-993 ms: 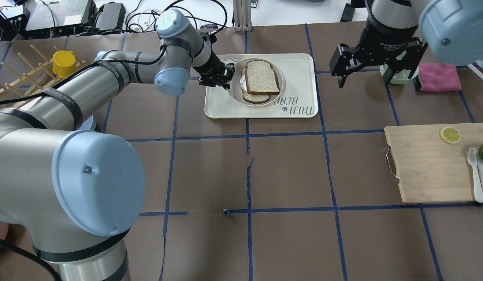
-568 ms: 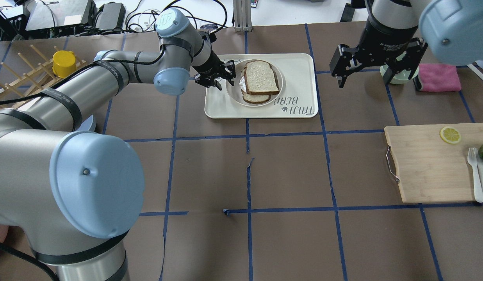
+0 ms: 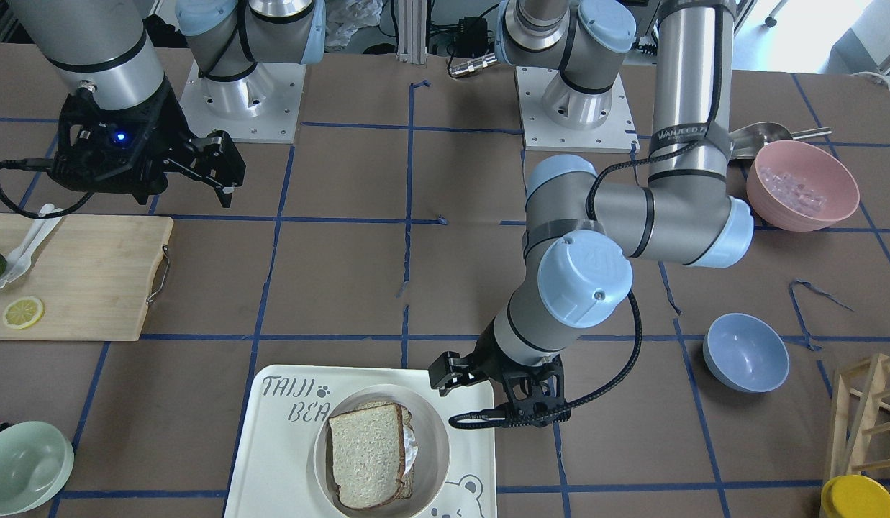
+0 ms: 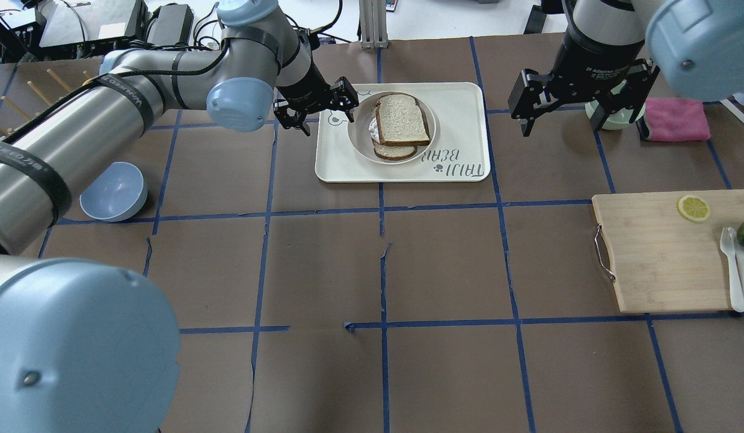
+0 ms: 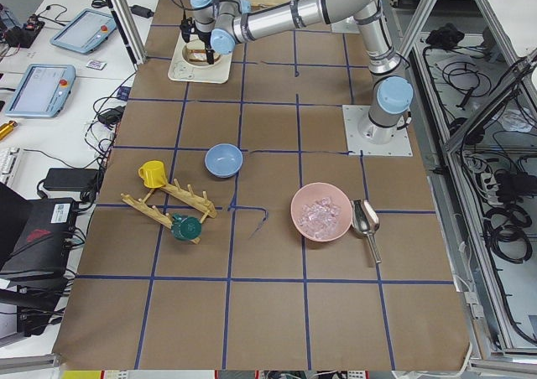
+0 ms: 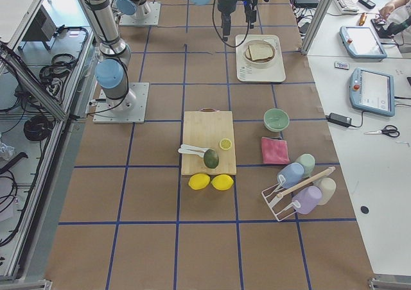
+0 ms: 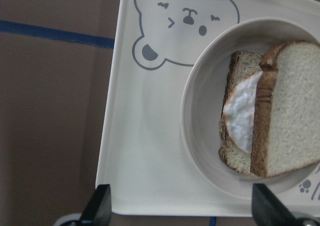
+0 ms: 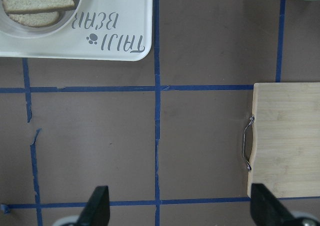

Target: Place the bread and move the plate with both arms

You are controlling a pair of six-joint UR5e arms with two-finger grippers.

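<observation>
Two slices sit stacked in the plate (image 4: pixel 358 133): the bread (image 4: pixel 402 119), plain, pale and speckled with a brown crust, lies on top of the egg slice (image 4: pixel 393 151), whose white shows at the side in the left wrist view. The left gripper (image 4: pixel 323 115) hangs just beside the plate on the robot's left, over the tray's edge, jaws spread wide and holding nothing; it touches neither bread nor plate. The right gripper (image 4: pixel 561 123) is well apart from the plate on the other side of the tray (image 4: pixel 456 108), above bare table, likewise spread and empty. The plate is round, shallow, cream-white with a raised rim, smooth and matte. The tray is rectangular with rounded corners, white, printed with a grey bear face and lettering. The table (image 4: pixel 444 264) is covered in brown paper marked off by a blue tape grid, the tape torn in places near the middle. A wooden cutting board (image 4: pixel 654 258) with a metal handle carries a lemon slice (image 4: pixel 693 207); a pink cloth (image 4: pixel 675 119) lies beyond the right gripper. A blue bowl (image 4: pixel 114 191) sits beside the left arm, and a pink bowl (image 3: pixel 803 185) stands near that arm's base
</observation>
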